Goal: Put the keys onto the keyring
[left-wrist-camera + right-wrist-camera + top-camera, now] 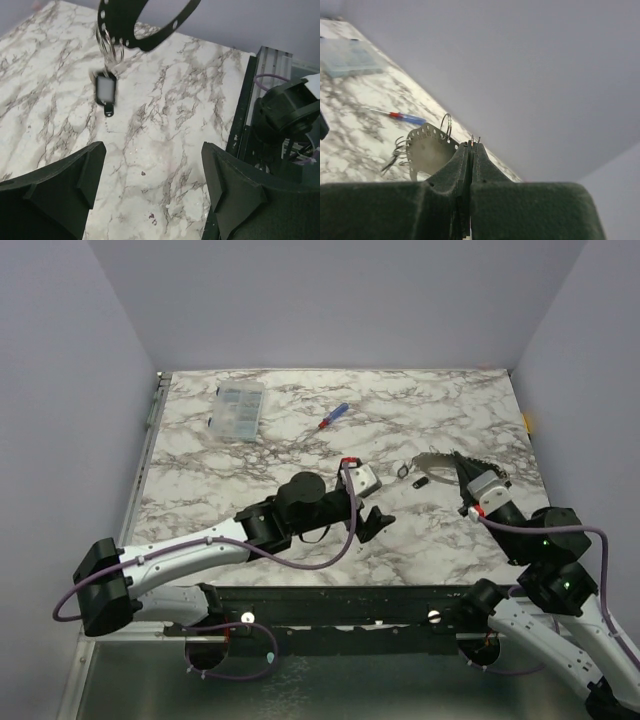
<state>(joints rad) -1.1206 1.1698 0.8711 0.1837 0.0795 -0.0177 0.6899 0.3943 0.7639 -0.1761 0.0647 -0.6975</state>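
Top external shows a white desk (200,480) of grey-veined marble pattern carrying two arms.

The left tool (376,524), of matte black plastic, lies near and to the left of the keyring, its two wedge-shaped fingers spread wide around nothing.

The right tool (459,460) has its tapered fingers pressed flat together, pinching the keyring near its middle.

One clear plastic compartment box (240,410), rectangular, sits well to the far left of the keyring.

The keyring (432,454) is one thin pale metal strip bent in an arc, punched with a row of small round holes and hung with several wire rings.

One slim red-and-blue screwdriver (333,416) lies to the keyring's far left.

There are two keys. One key (404,469) is at the keyring's left end, and the other key (420,481) is just nearside of it. The first has a grey head rimmed in black, the other a black head. The first hangs from the keyring; I cannot tell whether the other is attached.
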